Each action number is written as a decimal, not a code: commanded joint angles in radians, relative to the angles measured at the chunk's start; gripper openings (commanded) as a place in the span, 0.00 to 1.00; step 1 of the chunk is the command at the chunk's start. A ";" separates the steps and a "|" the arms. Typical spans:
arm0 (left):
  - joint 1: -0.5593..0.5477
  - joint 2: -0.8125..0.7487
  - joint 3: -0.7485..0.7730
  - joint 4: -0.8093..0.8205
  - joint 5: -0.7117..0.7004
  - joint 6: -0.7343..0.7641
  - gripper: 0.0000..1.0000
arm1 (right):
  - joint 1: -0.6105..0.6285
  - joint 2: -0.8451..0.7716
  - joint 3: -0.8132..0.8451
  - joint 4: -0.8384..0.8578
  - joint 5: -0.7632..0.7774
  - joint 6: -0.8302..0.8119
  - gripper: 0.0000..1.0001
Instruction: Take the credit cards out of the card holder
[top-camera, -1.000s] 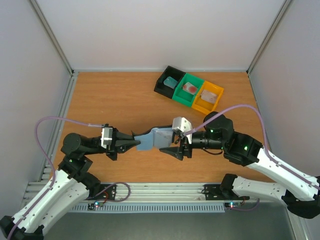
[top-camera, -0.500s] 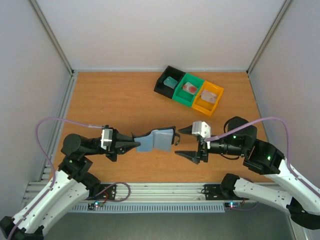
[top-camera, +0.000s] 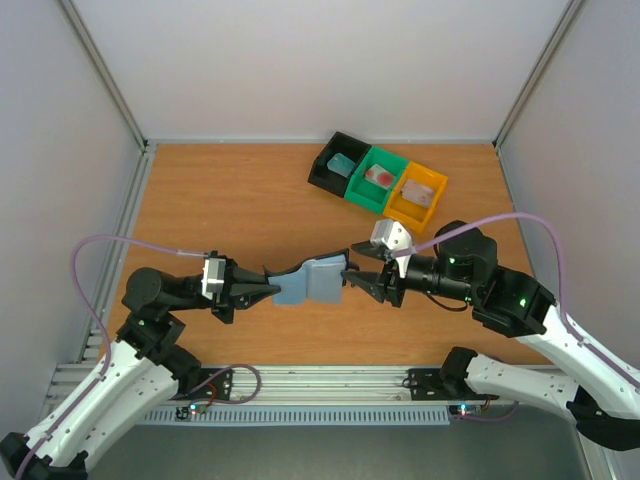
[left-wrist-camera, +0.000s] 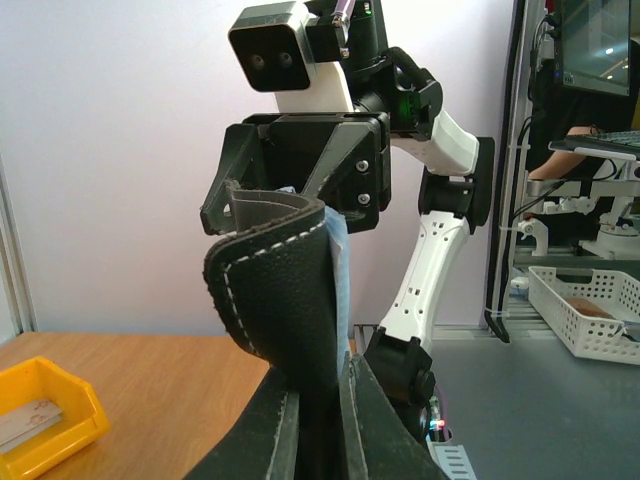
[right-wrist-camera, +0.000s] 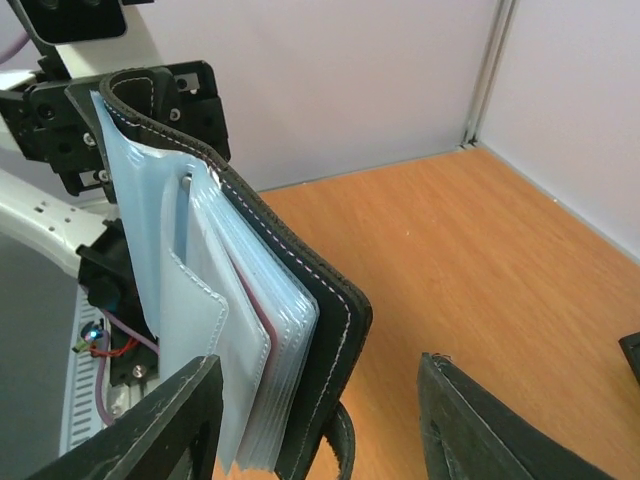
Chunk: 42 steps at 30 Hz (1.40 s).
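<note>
Pinching one black cover of the card holder (top-camera: 318, 280) in the left hand (top-camera: 270, 290), shut tight on the leather. Holds it on edge above the worktop (top-camera: 230, 200), spread like a book, pale blue-grey pockets turned toward the near edge. Straddles the holder's free edge with that right hand, partly open, with a clear gap on one side; cannot tell whether the other finger touches the pockets.

Finds the credit cards farther out, toward the back right: a teal card (top-camera: 343, 163) in the black tray (top-camera: 322, 178), a red card (top-camera: 379, 175) in the green tray (top-camera: 392, 158), a whitish card (top-camera: 424, 192) in the orange tray (top-camera: 400, 215). Sets the three trays touching in a slanted row, well apart from the holder.

Rests it all on orange-brown wood grain, boxed by plain pale walls (top-camera: 300, 70), with a ribbed metal rail (top-camera: 330, 385) along the near edge.

Gains from the left wrist view the stitched outer leather curling over, the right arm's camera (left-wrist-camera: 275, 55) head-on behind it, and beyond the cell a white basket (left-wrist-camera: 590, 320) and a monitor (left-wrist-camera: 600, 40). Gains from the right wrist view the inside: stacked clear sleeves (right-wrist-camera: 285, 330), a thin pink-red line among them, too slim to name, and a strap loop (right-wrist-camera: 335, 450) hanging below. Reads from above only as a bluish wedge between two hands.
</note>
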 joint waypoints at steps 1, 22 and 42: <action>0.001 -0.012 -0.003 0.065 0.006 0.002 0.00 | -0.006 0.023 0.033 0.005 0.006 0.024 0.55; -0.001 -0.012 0.008 0.063 0.015 0.001 0.00 | -0.164 0.176 0.051 0.021 -0.395 0.006 0.82; -0.001 0.014 -0.003 -0.040 -0.222 -0.088 0.00 | -0.161 0.315 0.084 0.124 -0.675 0.094 0.17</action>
